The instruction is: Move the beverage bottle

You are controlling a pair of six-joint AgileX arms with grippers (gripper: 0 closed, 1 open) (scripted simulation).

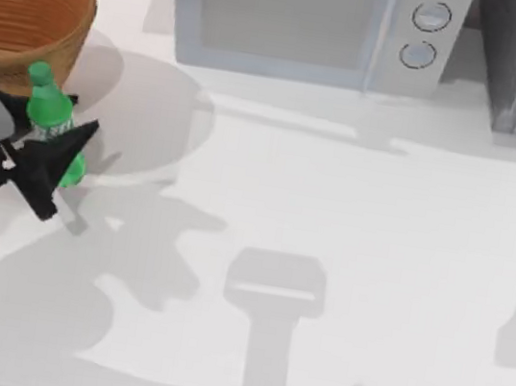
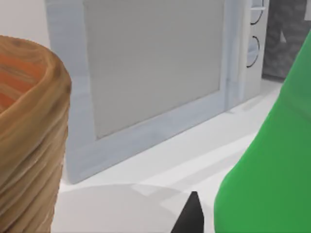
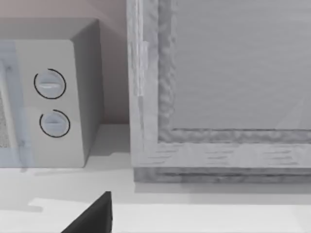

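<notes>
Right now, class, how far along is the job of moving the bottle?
Done: the left gripper has reached the bottle and closed around its lower half, beside the basket at the table's left.

In hand: the grasp; the bottle stands upright in the fingers, and whether it is off the table cannot be told.

Left: carrying it to a new spot and letting go.

The beverage bottle, small and bright green with a green cap and a pale label, sits at the top view's left edge, cap toward the upper left.
</notes>
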